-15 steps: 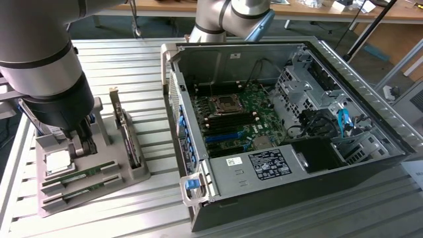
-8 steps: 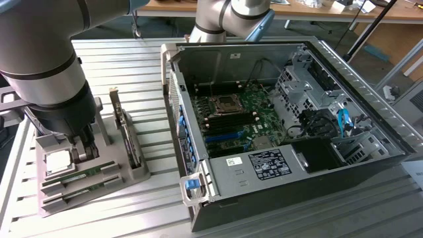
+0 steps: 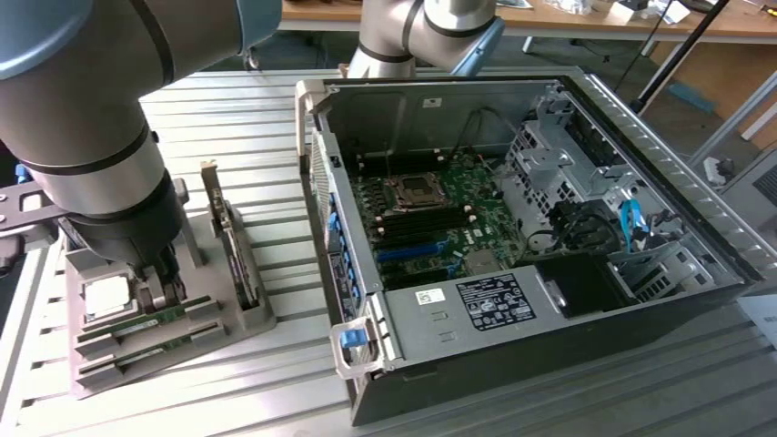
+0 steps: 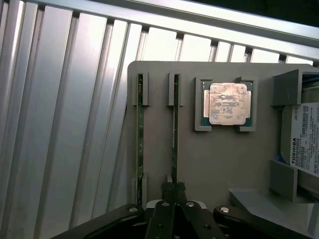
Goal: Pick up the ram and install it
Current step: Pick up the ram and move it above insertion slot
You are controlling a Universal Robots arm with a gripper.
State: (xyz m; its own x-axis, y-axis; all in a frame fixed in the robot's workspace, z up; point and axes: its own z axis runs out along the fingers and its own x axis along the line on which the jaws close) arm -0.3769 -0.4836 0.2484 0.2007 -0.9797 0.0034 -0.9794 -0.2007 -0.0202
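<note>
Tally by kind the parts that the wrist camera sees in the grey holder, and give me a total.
RAM sticks: 2
Processor chip: 1
Toshiba-labelled drive: 1
Total: 4

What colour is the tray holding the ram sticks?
Plain grey, no pattern: the tray shows best in the wrist view.

Tray [image 3: 251, 324] at the exterior view's left of computer case [image 3: 413, 118], ram [image 4: 174, 134] in tray slot, processor [image 4: 228, 103] beside it
</note>
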